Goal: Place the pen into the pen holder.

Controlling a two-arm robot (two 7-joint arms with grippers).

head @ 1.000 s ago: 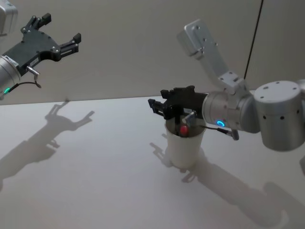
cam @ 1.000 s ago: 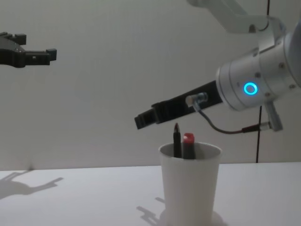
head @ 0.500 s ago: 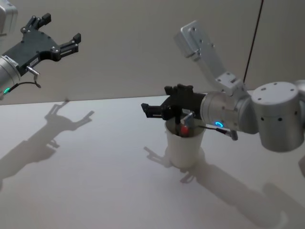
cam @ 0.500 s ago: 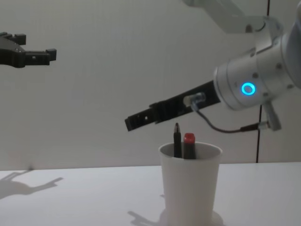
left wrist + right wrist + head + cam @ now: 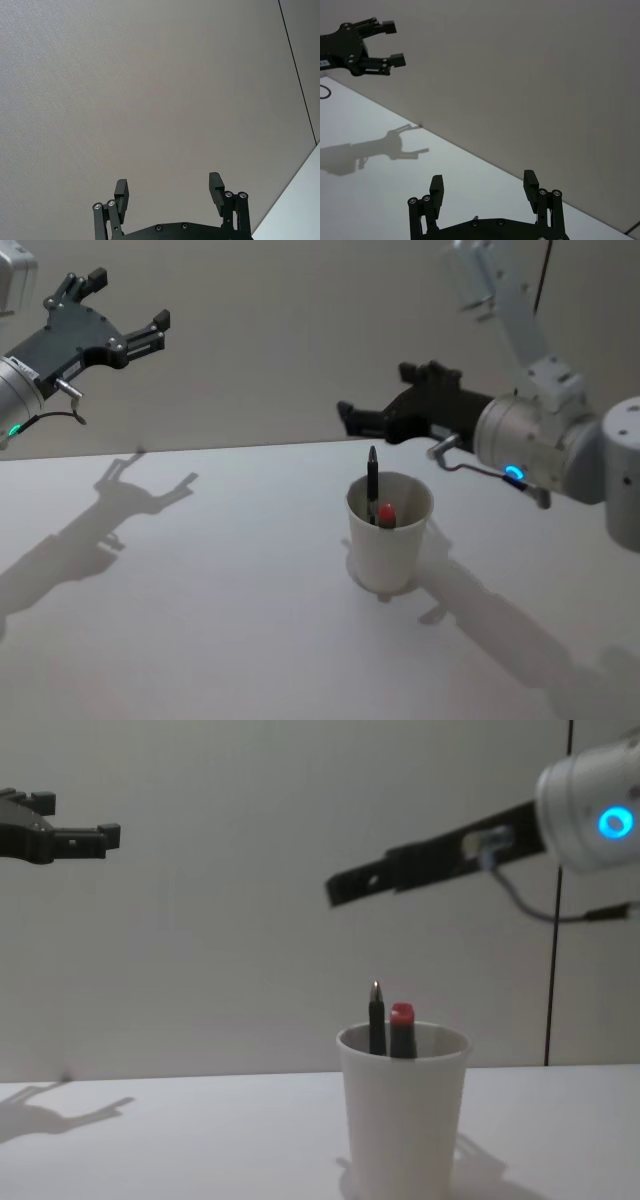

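Risen and drawn back since a second ago: right gripper (image 5: 352, 416), then low over the rim of the pen holder (image 5: 389, 542), now well above it and off to the robot's right, clear of the cup. Unmoved meanwhile: left gripper (image 5: 128, 310), parked high at the far left above the white surface (image 5: 200, 620), jaws released and spread, holding nothing; seen from its own wrist with both fingers (image 5: 122, 192) apart against the plain wall. Cast on the surface beneath it, a forked shadow. Toward the middle, standing upright on the surface, the white paper cup serving as pen holder, tapered with a rolled rim. Inside it, the black pen (image 5: 372, 483), upright and leaning against the rim on the robot's left side, its pointed tip well above the rim; just beside it on the right, a second pen with a red cap (image 5: 386, 512), the cap and some of its black body showing over the rim. From the chest, both plainly side by side in the cup (image 5: 402, 1115): black pen (image 5: 376, 1017) at left, red-capped one (image 5: 401, 1028) at right, right gripper (image 5: 342, 890) hanging high above them. On the right, right gripper's jaws released, fingers (image 5: 436, 189) wide apart and empty, pointing toward the left arm across the surface.
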